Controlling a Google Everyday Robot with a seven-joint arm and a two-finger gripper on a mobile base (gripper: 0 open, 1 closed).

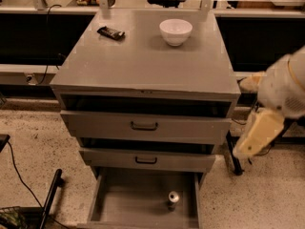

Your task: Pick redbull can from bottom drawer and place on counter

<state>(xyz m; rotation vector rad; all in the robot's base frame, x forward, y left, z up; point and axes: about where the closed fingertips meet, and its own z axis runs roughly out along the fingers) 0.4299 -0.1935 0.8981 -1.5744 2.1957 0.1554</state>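
Note:
The redbull can (pixel 173 199) stands upright in the open bottom drawer (pixel 119 205), right of its middle, with its shiny silver top facing up. The grey counter (pixel 143 61) is the top of the cabinet. My gripper (pixel 256 133), a cream-coloured piece at the end of the white arm (pixel 290 87), hangs to the right of the cabinet at the height of the upper drawers. It is well above and to the right of the can and holds nothing that I can see.
A white bowl (pixel 176 31) and a flat black wrapped bar (pixel 111 32) lie at the back of the counter. The two upper drawers (pixel 144 126) stand slightly pulled out. A black cable and a dark pole (pixel 50 197) lie on the floor at left.

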